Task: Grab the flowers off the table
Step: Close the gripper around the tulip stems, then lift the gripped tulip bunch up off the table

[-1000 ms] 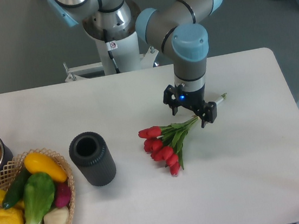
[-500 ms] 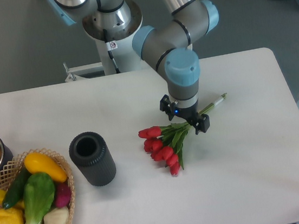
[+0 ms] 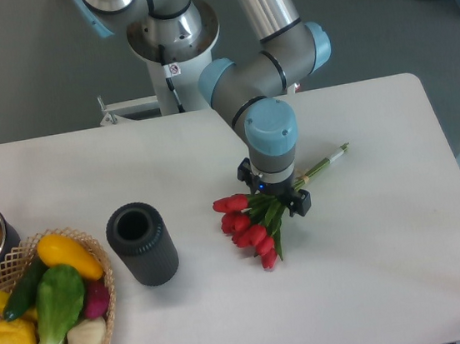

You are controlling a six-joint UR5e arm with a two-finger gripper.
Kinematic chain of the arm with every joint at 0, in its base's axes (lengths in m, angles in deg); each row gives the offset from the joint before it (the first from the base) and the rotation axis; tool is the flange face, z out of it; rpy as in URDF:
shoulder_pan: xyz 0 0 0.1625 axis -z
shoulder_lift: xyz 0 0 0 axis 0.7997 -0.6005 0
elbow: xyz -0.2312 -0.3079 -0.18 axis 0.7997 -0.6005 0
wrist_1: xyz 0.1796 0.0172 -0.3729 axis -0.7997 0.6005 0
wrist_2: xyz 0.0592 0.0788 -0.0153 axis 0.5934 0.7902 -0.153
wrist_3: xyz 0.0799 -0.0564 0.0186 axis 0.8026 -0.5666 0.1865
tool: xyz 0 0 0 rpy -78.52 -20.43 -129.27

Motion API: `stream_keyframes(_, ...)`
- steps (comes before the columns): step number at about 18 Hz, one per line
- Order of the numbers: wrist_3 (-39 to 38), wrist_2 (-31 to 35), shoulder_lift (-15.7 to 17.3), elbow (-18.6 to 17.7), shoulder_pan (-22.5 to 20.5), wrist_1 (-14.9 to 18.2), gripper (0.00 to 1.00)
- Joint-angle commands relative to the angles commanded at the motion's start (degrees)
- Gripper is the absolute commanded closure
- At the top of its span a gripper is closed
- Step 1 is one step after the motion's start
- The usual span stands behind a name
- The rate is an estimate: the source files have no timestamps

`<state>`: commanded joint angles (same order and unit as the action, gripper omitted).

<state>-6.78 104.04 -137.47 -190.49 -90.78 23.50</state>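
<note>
Straddling the flowers (image 3: 251, 222) with the gripper (image 3: 276, 198) spread open around the stems, bunch lying on the table (image 3: 377, 271), closing and lifting remaining

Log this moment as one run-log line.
phase: descent to grasp | end effector: open, straddling stems | flowers: lying on table, not lifted

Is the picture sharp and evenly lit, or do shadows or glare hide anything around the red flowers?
In the fixed camera view the light is soft and even: the white table shows no glare, and the flowers and the dark cylinder cast only faint shadows. Focus is fairly sharp throughout. The gripper is partly hidden under the arm's own wrist, not by shadow.
</note>
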Motion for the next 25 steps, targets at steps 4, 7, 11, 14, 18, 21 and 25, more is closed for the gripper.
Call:
stream_keyframes(4, -1.4, 0.4, 0.4, 0.1, 0.1, -0.1, 1.00)
stream_keyframes(7, -2.8, 0.5, 1.5, 0.3, 0.0, 0.1, 1.00)
stream_keyframes(11, -2.9, 0.6, 4.1, 0.8, -0.7, 1.0, 1.00)
stream_keyframes(14, -2.9, 0.0, 6.2, 3.8, -2.4, 3.1, 1.00)
stream_keyframes(18, -2.6, -0.3, 7.1, 12.3, -3.9, 15.6, 1.00)
stream_keyframes(21, -2.5, -4.8, 7.4, 17.6, -3.7, 18.0, 1.00)
stream_keyframes(25, -2.2, -5.9, 7.4, 21.6, -3.9, 20.9, 1.00)
